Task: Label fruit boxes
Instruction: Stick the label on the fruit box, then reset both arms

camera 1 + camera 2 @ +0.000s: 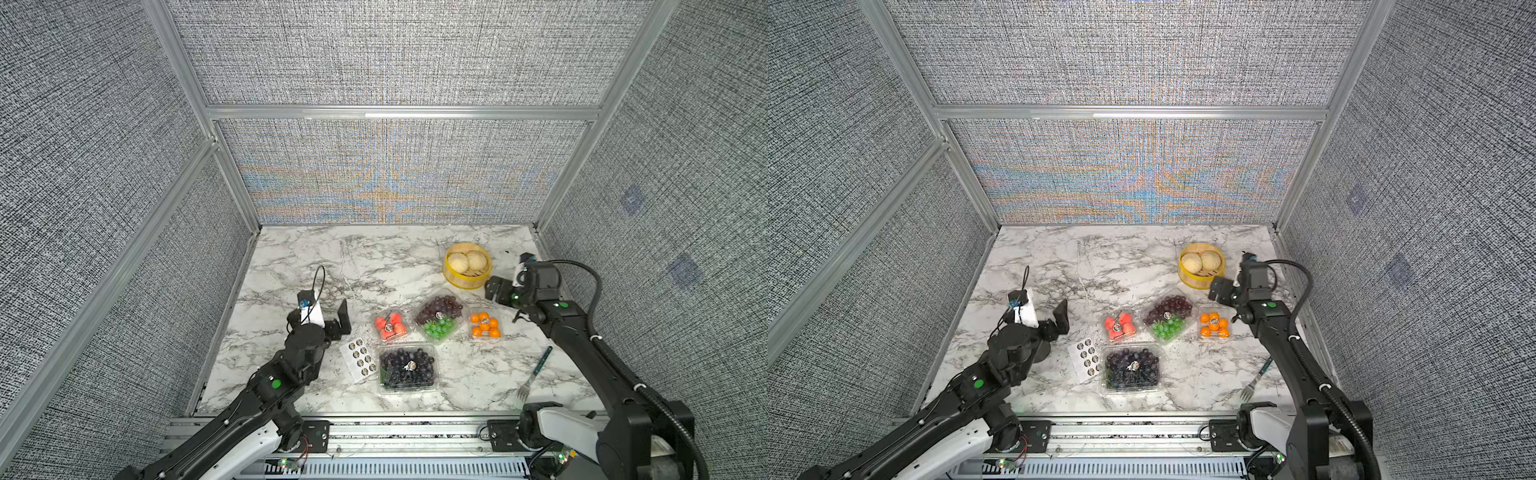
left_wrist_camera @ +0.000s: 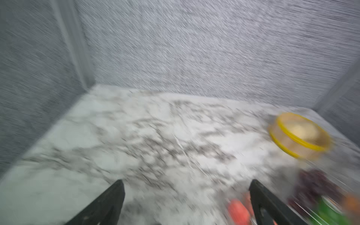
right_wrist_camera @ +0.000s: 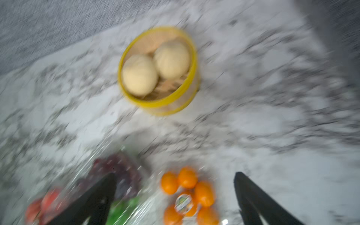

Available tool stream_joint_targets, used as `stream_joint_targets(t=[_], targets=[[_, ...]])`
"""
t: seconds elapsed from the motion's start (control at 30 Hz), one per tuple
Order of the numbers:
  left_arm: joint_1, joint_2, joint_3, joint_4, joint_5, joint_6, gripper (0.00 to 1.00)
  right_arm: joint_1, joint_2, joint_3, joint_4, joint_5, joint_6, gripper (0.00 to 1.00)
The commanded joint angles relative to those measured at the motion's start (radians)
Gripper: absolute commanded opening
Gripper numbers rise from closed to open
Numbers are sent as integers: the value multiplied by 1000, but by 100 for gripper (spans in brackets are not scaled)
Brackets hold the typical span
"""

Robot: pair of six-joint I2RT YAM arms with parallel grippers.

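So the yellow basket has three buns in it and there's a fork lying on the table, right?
Not quite. The yellow basket holds two buns, not three; the right wrist view shows both side by side, and both top views agree. The fork does lie on the table.

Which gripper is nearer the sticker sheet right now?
Left. The left gripper hangs open just behind the sticker sheet. The right gripper is open across the table, by the steamer basket, beyond the fruit boxes.
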Motion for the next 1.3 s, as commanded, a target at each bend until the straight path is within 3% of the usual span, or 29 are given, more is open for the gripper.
stream_joint_targets(t=[0.0, 0.07, 0.17, 0.23, 0.3, 0.33, 0.43, 0.47, 0.5, 0.6, 0.63, 0.7, 0.77, 0.87, 1.0, 1.27], targets=[[121, 181, 40, 311, -115, 316, 100, -36, 9, -46, 164, -1, -156, 99], [194, 281, 74, 299, -68, 297, 100, -33, -1, -165, 359, -43, -184, 98], [284, 420, 12, 477, 9, 350, 100, -19, 24, -330, 673, -26, -265, 98], [367, 477, -59, 598, 101, 311, 100, -20, 55, -359, 765, -16, -269, 97], [488, 537, -149, 784, 267, 283, 100, -20, 95, -360, 802, 6, -284, 97], [502, 564, -155, 822, 279, 289, 100, -20, 114, -363, 820, 10, -293, 96], [550, 677, -55, 693, 381, 252, 100, -20, 153, -373, 828, -8, -307, 96], [568, 740, -57, 768, 402, 249, 100, -20, 175, -396, 881, 9, -301, 96], [578, 780, -82, 865, 413, 256, 100, -20, 198, -438, 964, 43, -288, 98], [627, 825, -103, 924, 489, 217, 100, -19, 376, -524, 1291, 34, -289, 99], [627, 835, -106, 942, 504, 226, 100, -15, 394, -516, 1306, 25, -294, 99], [628, 810, -90, 868, 505, 209, 100, -14, 329, -434, 1046, 36, -297, 99], [628, 825, -82, 878, 538, 231, 100, 15, 383, -444, 1155, 79, -317, 99], [628, 822, -74, 856, 538, 227, 100, 19, 346, -419, 1047, 91, -316, 99], [628, 825, -79, 869, 540, 230, 100, 20, 372, -441, 1132, 93, -316, 99], [628, 825, -80, 873, 540, 231, 100, 19, 379, -413, 1082, 94, -312, 99]])
